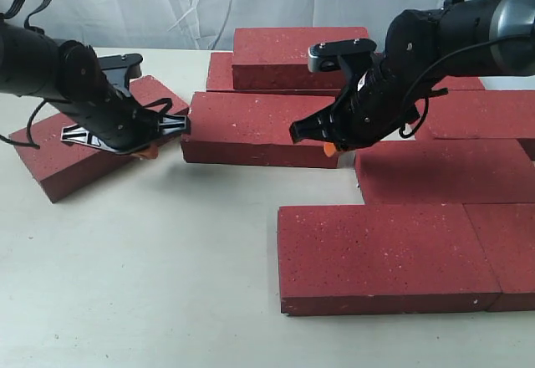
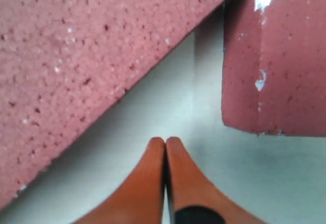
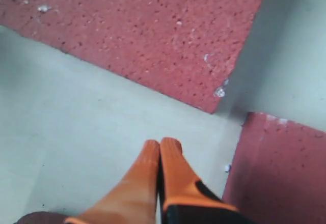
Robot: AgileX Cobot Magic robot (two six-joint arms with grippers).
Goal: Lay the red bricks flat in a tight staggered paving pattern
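Nearest the exterior camera, a front brick (image 1: 384,255) is seen lying flat on the pale table (image 1: 150,301), its right end set flush against a second brick (image 1: 512,251). Both are dark red, rough and matte, and flecked with tiny pale specks. Just behind them a third brick (image 1: 443,171) is laid flat, so that the joint in front falls under its length (a staggered step). Farther back, a middle brick (image 1: 251,125) is placed flat, parted from the third by a narrow strip of table. Above that strip the right gripper (image 1: 330,145) is held low, its orange fingertips (image 3: 145,173) pressed together with nothing between them. At the left a slanted brick (image 1: 58,163) is lying askew. The left gripper (image 1: 150,152) is poised at the gap between it and the middle brick, its jaws likewise closed on nothing. Farthest back, a top brick (image 1: 297,50) is stacked on a lower brick (image 1: 219,74), and a far-right brick (image 1: 485,113) is seen beside them.
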